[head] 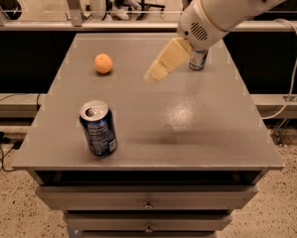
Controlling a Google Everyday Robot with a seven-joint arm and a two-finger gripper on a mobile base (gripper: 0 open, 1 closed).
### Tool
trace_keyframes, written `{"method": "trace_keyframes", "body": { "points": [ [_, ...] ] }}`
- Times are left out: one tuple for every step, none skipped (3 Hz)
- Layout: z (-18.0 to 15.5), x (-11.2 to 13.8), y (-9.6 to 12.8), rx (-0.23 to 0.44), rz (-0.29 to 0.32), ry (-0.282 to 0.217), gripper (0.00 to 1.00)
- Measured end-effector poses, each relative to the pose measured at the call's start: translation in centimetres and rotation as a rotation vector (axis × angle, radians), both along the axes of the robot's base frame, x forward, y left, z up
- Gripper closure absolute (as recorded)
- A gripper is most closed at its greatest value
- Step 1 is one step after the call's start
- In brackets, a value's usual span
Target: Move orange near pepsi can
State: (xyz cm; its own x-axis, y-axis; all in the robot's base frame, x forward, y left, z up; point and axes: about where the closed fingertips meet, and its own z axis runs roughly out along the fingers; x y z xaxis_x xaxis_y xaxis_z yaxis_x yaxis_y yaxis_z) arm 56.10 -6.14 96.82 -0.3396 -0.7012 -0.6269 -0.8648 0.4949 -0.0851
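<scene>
The orange [103,63] may be nudged and rolled away if approached off-centre by the gripper [156,73] (its state cannot be told), hung near it.

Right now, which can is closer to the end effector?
The back-right can, partly hidden behind the arm. The end effector hovers just left of it; the dark blue pepsi can stands far off, front-left.
</scene>
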Motion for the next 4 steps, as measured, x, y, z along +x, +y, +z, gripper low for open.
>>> {"method": "trace_keyframes", "body": {
  "points": [
    [-2.5, 5.0, 8.6, 0.131, 0.020, 0.006, 0.00],
    [-3.9, 7.7, 13.3, 0.180, 0.029, -0.017, 0.00],
    [-4.1, 8.2, 13.9, 0.192, 0.024, -0.028, 0.00],
    [-6.1, 9.2, 14.8, 0.233, -0.011, -0.032, 0.00]
  ]
}}
